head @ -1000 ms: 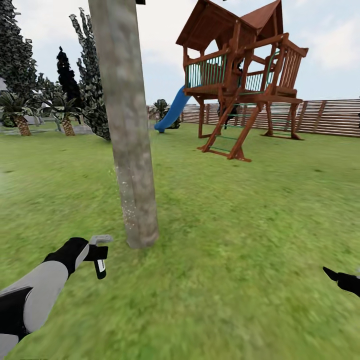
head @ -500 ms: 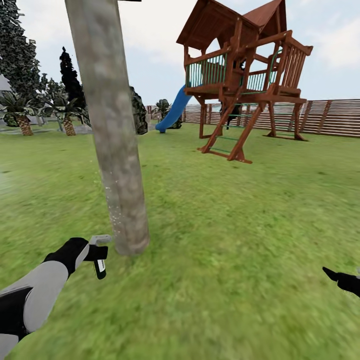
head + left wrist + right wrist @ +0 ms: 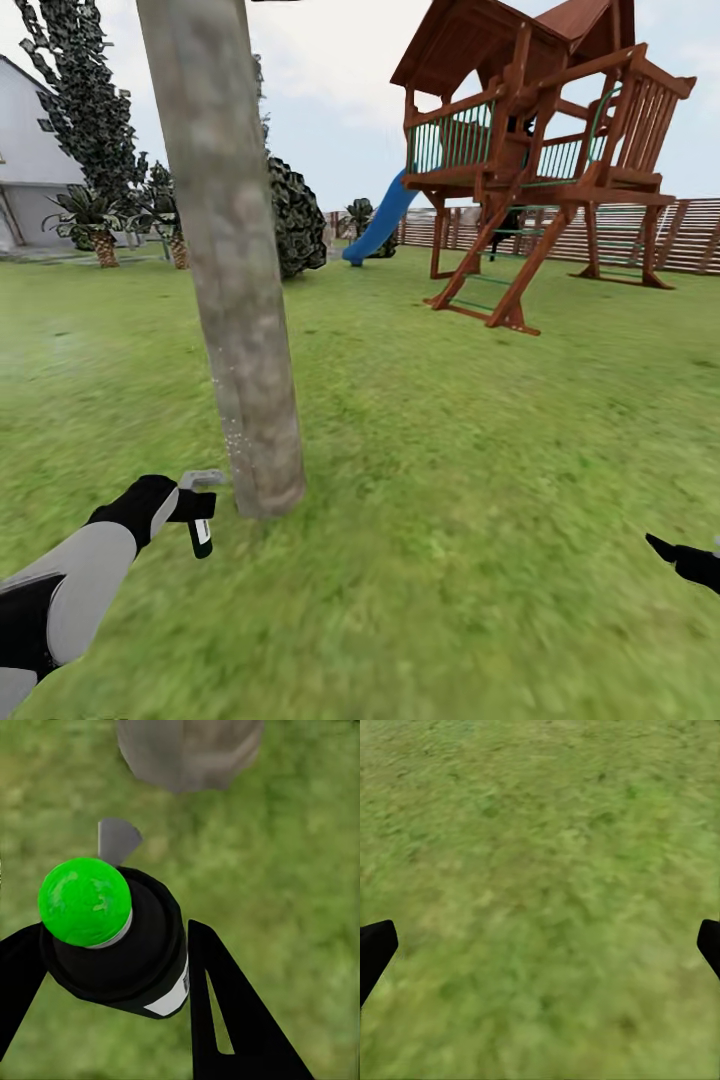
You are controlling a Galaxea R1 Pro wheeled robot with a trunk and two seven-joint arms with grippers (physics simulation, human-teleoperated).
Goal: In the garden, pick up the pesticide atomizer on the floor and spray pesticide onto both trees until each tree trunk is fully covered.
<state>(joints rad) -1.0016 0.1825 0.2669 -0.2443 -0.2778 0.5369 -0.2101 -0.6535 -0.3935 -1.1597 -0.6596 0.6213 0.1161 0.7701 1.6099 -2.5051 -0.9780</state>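
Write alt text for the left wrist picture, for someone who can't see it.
Two black fingers grip a black pesticide atomizer with a bright green round end and a grey nozzle. Its nozzle points at the grey-brown base of a tree trunk, over blurred green grass.

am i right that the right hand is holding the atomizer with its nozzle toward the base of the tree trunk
Not quite: the left hand holds the pesticide atomizer, not the right. The head view shows it at the left arm's end beside the tree trunk, and the left wrist view shows the fingers around the bottle with the nozzle toward the trunk's base. The right hand is open over grass.
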